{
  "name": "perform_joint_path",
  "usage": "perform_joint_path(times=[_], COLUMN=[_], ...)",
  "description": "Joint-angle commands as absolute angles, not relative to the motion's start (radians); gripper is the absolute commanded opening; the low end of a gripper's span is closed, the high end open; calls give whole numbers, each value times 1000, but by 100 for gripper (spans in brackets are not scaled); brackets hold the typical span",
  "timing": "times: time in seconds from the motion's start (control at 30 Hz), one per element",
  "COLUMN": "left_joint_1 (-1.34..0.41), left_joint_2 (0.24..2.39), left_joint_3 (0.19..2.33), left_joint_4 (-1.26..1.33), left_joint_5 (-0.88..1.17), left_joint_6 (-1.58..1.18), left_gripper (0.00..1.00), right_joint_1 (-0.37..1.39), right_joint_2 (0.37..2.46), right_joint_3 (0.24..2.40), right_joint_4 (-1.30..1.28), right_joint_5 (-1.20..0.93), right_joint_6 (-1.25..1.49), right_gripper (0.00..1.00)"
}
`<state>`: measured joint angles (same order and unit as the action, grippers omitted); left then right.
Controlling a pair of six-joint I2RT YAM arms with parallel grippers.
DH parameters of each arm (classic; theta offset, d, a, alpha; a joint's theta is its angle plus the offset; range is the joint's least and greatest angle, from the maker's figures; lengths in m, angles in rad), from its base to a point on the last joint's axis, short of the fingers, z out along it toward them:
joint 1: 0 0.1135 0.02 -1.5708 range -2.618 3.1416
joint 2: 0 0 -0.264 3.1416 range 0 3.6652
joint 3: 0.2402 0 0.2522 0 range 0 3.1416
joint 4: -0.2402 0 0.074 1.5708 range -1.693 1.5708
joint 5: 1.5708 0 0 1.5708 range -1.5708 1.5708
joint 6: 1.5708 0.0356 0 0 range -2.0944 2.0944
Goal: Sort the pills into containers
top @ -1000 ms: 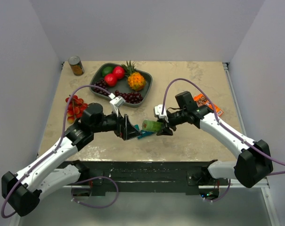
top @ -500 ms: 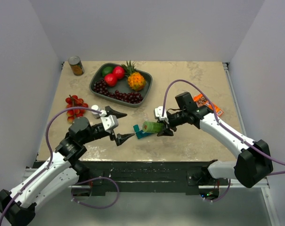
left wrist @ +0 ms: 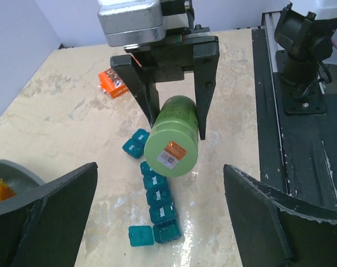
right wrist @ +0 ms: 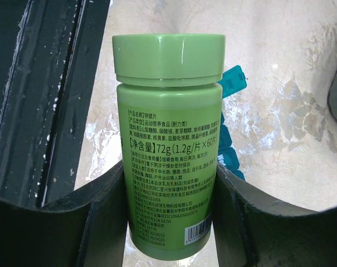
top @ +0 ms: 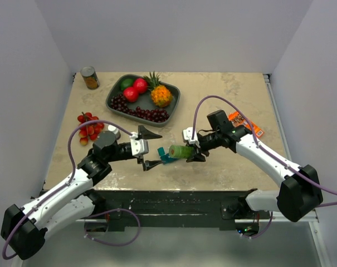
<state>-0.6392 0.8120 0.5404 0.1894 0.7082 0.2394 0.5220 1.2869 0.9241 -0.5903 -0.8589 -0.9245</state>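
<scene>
My right gripper is shut on a green round bottle with its green cap on, held tilted well above the table; the bottle also shows in the right wrist view. A strip of teal containers lies under and beside the bottle, and its near end cube is open with the lid folded out. A separate teal piece lies to the left. My left gripper is open and empty, facing the bottle's cap end. No pills show.
A dark grey fruit tray holds a pineapple, grapes and apples at the back. A tin can stands at the back left, red cherry tomatoes at the left, and an orange packet at the right.
My left gripper drew back left from the containers, then moved right again towards the bottle. The right gripper and bottle have barely moved.
</scene>
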Motion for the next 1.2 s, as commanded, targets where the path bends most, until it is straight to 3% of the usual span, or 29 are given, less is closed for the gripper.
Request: perform_joint_path(times=[0.0, 0.63, 0.73, 0.8, 0.87, 0.93, 1.17], left_joint_1=[-657, -779, -784, -784, -785, -785, -785], left_joint_2=[867, 1046, 1063, 1078, 1094, 1091, 1045], left_joint_3=[566, 632, 649, 669, 676, 670, 618], left_joint_4=[334, 331, 295, 259, 229, 216, 239], left_joint_5=[758, 605, 595, 595, 594, 594, 595], left_joint_6=[267, 362, 362, 344, 334, 321, 308], left_gripper=[98, 93, 82, 68, 64, 63, 73], right_joint_1=[518, 518, 518, 517, 518, 517, 518], right_joint_2=[1272, 1275, 1275, 1275, 1276, 1275, 1278], right_joint_3=[927, 927, 927, 927, 927, 927, 927], right_joint_4=[-584, -580, -580, -581, -581, -581, -581], right_joint_5=[-908, -910, -910, -910, -910, -910, -913], right_joint_6=[-945, -934, -934, -934, -934, -934, -934], right_gripper=[0, 0, 0, 0, 0, 0, 0])
